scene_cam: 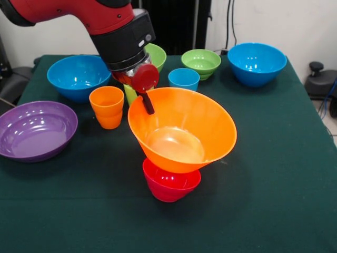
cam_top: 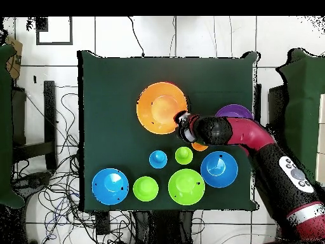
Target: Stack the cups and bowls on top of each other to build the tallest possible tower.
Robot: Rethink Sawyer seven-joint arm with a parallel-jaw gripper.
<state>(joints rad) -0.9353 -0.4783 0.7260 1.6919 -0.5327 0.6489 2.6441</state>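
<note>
The big orange bowl is tilted and rests on the small red bowl near the table's middle. My gripper is shut on the orange bowl's far rim, with one black finger showing inside it. In the overhead view my gripper is at the orange bowl's right rim, and the red bowl is hidden beneath. The orange cup stands left of the bowl. The blue cup stands behind it. The lime green cup is mostly hidden behind my gripper.
The purple bowl lies at the left edge. A blue bowl is at the far left and another blue bowl at the far right. The small green bowl and the large green bowl sit at the back.
</note>
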